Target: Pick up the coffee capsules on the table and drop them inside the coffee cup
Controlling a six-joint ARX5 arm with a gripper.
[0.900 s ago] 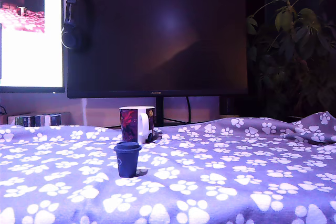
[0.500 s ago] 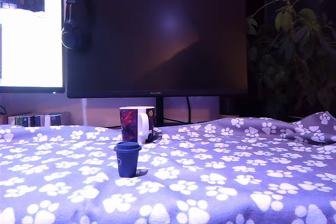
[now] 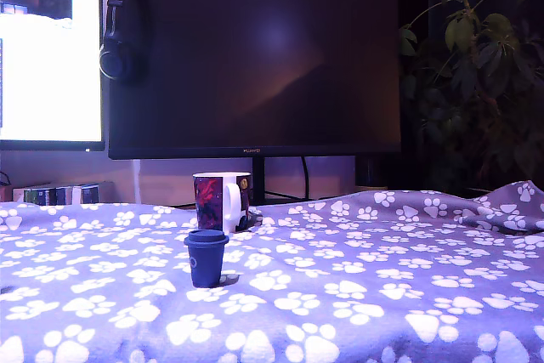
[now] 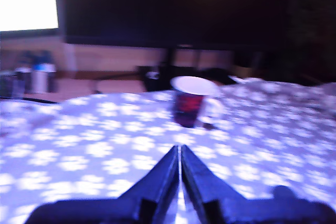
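Note:
A small dark blue coffee capsule [image 3: 206, 258] stands upright on the paw-print blanket of the table [image 3: 382, 278] in the exterior view. Just behind it is the coffee cup [image 3: 219, 202], a white mug with a dark red and purple print, its handle turned toward the camera. The arm does not show in that view. In the blurred wrist view, my gripper [image 4: 179, 149] is shut, its two dark fingers pressed tip to tip with nothing between them. It hangs low over the blanket [image 4: 79, 150] and points toward the cup [image 4: 190, 100], well short of it. The capsule shows only its top, behind the gripper at the lower right of the wrist view.
A large dark monitor [image 3: 255, 65] stands behind the table, with headphones [image 3: 121, 31] hung on its corner. A lit screen [image 3: 47, 48] is at the exterior view's left, a leafy plant [image 3: 476, 65] at its right. The blanket bunches into a fold [image 3: 510, 206] at the far right.
Only the picture on the lit screen has changed. The capsule and the cup have not moved.

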